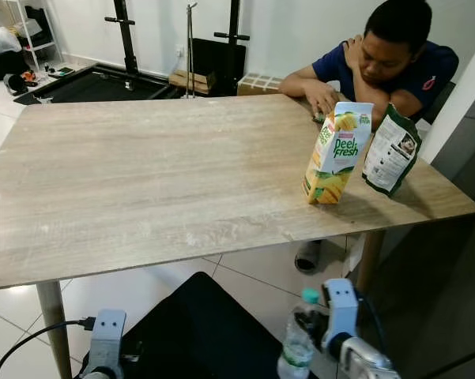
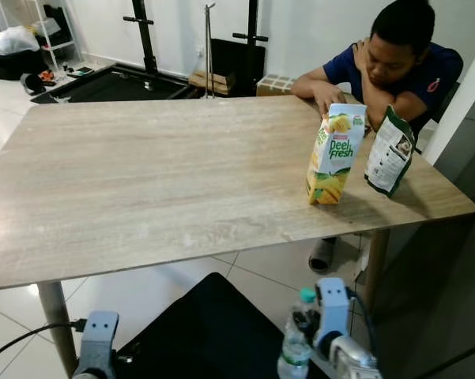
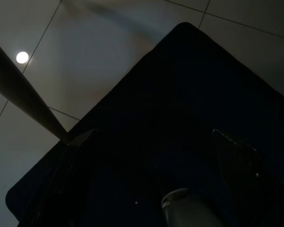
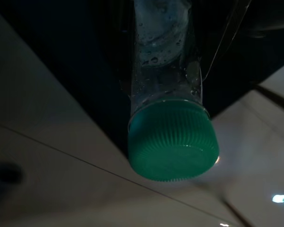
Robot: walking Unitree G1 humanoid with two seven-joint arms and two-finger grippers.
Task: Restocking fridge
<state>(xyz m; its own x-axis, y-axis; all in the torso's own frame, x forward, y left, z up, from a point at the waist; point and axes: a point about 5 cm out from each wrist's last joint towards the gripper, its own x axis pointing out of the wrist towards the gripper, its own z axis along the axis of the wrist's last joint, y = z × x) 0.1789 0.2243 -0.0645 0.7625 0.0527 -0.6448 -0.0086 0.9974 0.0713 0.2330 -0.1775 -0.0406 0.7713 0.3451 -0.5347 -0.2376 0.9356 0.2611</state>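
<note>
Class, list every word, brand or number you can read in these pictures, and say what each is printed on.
"Peel Fresh": on the front of the juice carton standing on the table.
Small print near the carton's top: too small to read.
Print on the green pouch beside the carton: too small to read.
Water bottle in the right gripper: no text can be read.

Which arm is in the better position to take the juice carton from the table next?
Left. The right gripper already holds a water bottle, and the juice carton stands on the table's right side, so the left gripper must reach across.
</note>
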